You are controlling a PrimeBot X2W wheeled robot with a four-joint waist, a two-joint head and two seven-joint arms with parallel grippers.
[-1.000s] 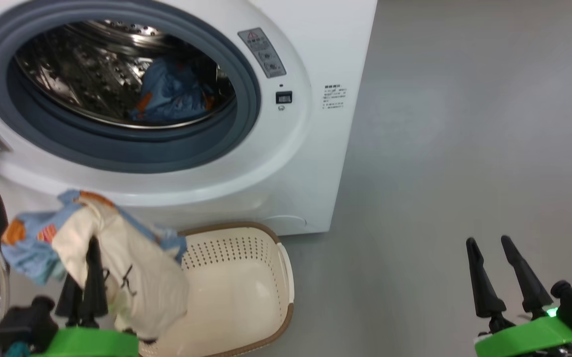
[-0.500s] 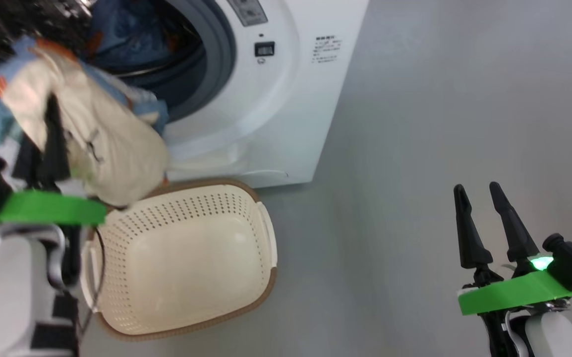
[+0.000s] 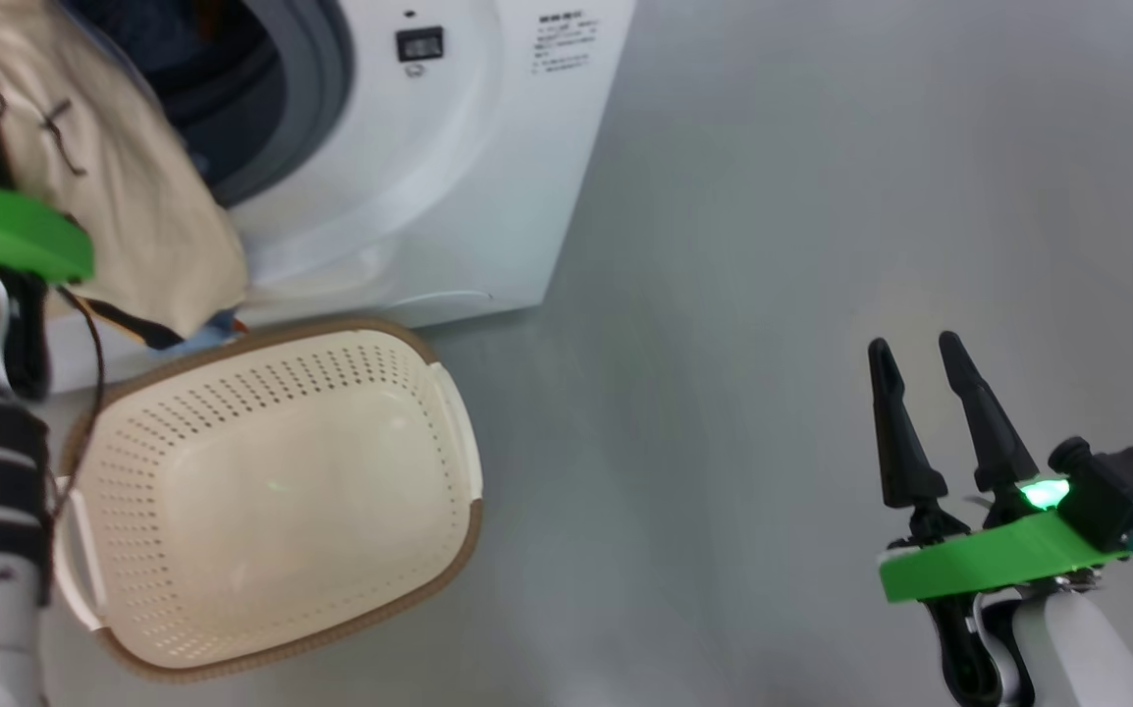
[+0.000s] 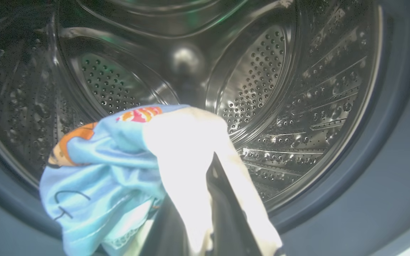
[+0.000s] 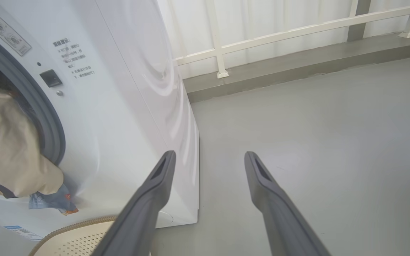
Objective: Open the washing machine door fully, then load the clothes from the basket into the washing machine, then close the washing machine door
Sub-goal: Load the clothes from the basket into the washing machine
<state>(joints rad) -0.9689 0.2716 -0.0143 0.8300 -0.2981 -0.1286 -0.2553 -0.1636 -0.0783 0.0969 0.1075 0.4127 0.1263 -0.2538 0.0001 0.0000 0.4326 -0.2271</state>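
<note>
The left gripper [image 4: 198, 199] is clamped on the clothes [image 4: 119, 160], a bundle of one blue piece with orange prints and one cream piece with thin black marks. In the left wrist view the bundle hangs at the mouth of the washing machine [image 3: 449, 177], in front of its perforated steel drum [image 4: 262, 71] and inside the ring of its grey rubber gasket [image 4: 386, 160]. In the head view the cream cloth drapes down over the lower lip of the washing machine's opening, and a blue corner with an orange bit dangles below it against the white front panel.

The cream basket [image 3: 262, 383], with its brown rim and white side handles, stands on the grey floor [image 3: 773, 245] just in front of the washing machine, below the hanging cloth.

The right gripper [image 3: 914, 342] hovers well off to the washing machine's right side, over bare floor, its two dark fingers spread apart with nothing between them. Beyond the washing machine, in the right wrist view, a white railing [image 5: 279, 33] runs along the wall.
</note>
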